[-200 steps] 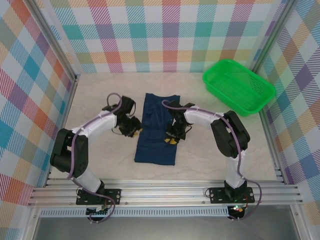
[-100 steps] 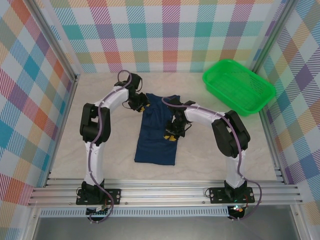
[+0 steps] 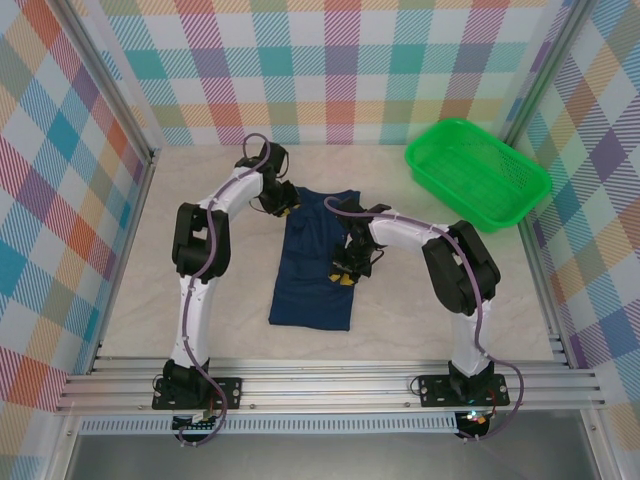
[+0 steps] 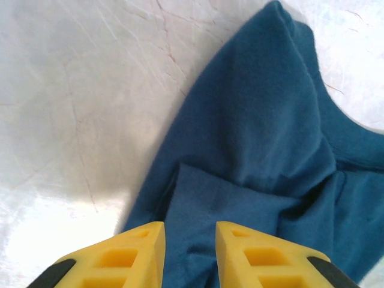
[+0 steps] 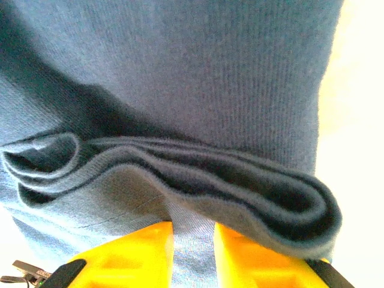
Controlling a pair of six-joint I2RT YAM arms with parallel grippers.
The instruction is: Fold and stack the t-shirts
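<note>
Over on the left, the left end effector [image 4: 190, 255] sits at the far left corner of the t-shirt [image 3: 313, 270], up by the shoulder and collar. Its yellow fingers stand narrow, with blue cloth showing in the gap, but whether they are pinching it cannot be told from here.

In the middle, the navy t-shirt lies on the desk [image 3: 400, 310] as a long narrow panel with its sides apparently tucked in, so the lengthwise folding looks largely done. The collar end is rumpled, with a flap lying crooked.

Moving right, the right end effector [image 5: 194, 252] is at the shirt's right edge about midway down, partly open with fabric between its fingers, and a thick roll of several layers bulges just past its fingertips.

Far right, the green basket [image 3: 478, 172] stands well apart in the corner.

Judging by this, the crosswise fold is not yet made, and nothing has been stacked.
</note>
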